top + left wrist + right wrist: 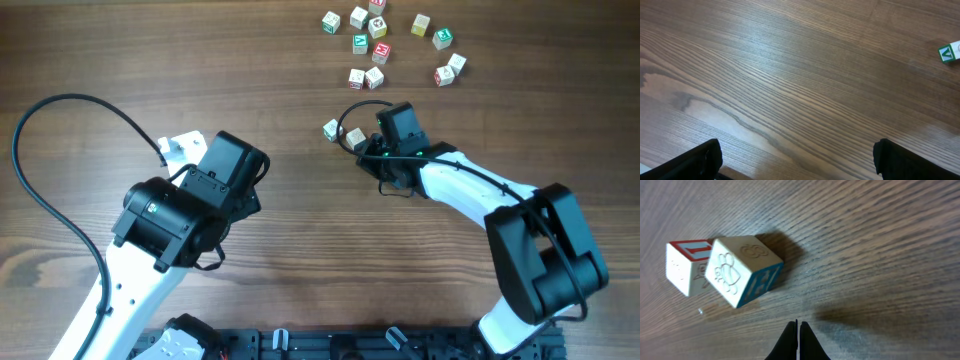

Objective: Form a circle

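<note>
Fingers (789, 347) of right gripper (798, 337) pinched together, holding nothing; blue-edged cube (745, 270) just ahead and left, a small gap from red-edged cube (685, 267). Left gripper (797, 162) spread wide, well apart, so right arm nearer for the nudge

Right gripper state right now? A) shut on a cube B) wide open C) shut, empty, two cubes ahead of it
C: the right gripper is closed tip to tip with nothing between; the blue-sided cube and red-edged cube sit on the table beyond it.
</note>
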You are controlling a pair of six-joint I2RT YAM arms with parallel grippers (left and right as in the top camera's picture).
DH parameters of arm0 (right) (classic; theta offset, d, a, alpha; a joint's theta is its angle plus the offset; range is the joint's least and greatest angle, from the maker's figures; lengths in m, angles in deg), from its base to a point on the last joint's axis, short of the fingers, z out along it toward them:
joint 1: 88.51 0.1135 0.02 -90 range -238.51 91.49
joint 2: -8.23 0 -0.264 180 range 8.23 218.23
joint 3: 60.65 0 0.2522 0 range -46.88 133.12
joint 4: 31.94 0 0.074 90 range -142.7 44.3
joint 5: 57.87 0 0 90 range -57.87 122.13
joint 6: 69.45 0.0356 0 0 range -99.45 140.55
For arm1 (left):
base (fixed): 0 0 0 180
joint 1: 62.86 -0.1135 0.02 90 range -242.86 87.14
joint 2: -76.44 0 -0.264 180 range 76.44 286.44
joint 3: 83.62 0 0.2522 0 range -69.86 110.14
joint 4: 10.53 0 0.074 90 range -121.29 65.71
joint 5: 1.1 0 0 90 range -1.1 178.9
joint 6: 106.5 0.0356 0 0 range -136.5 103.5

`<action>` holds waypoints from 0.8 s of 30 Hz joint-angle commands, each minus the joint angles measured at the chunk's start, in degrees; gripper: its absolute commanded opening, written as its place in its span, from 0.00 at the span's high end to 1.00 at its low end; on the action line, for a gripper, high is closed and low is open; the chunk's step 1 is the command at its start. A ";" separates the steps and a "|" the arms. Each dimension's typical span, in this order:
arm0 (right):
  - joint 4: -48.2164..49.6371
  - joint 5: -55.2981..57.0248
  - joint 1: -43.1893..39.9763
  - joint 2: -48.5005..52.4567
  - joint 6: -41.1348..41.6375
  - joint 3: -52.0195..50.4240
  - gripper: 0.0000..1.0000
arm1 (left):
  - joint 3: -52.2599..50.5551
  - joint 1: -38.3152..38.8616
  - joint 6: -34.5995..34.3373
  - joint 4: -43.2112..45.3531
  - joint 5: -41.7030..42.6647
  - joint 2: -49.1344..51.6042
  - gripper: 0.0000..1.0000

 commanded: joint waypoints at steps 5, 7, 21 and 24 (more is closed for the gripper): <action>2.97 1.31 0.35 3.67 1.99 -0.61 0.96 | -0.26 -0.17 0.28 -0.04 -0.15 -0.42 0.00; 3.76 1.33 0.35 3.93 1.97 -0.61 0.95 | -0.26 -0.17 0.28 -0.04 -0.15 -0.42 0.00; 6.86 1.51 0.35 5.84 3.23 -0.61 0.95 | -0.26 -0.17 0.28 -0.04 -0.15 -0.42 0.00; 7.30 1.51 0.35 5.84 3.26 -0.61 0.95 | -0.26 -0.17 0.28 -0.04 -0.15 -0.42 0.00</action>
